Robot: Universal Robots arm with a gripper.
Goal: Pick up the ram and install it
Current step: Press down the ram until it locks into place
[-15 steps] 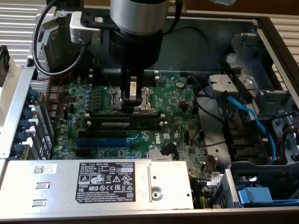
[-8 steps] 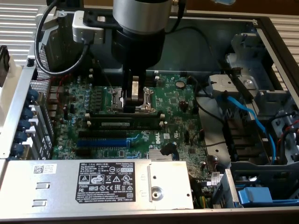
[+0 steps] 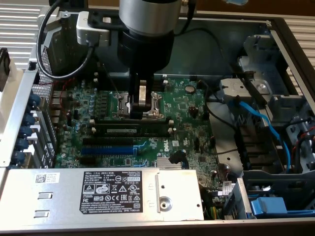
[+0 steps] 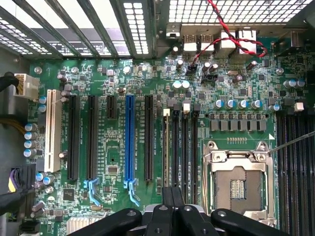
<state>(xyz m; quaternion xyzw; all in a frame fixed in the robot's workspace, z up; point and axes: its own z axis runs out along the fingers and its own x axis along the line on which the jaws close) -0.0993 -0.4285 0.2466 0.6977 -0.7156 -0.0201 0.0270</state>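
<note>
Gripper [image 4: 172, 209]: hanging fully closed, holding nothing, above the ram [image 3: 132, 130] seated in its slot.
Risk: descending crookedly could be scraping the motherboard [image 3: 187, 110].

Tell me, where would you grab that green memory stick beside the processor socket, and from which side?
Probably the middle of its long upper edge, pinching the two flat faces and coming straight down from above. The memory stick seems to stand on edge among the black slots, so its thin top is the part that stands free, and a sideways approach would likely bump those neighbours.
</note>
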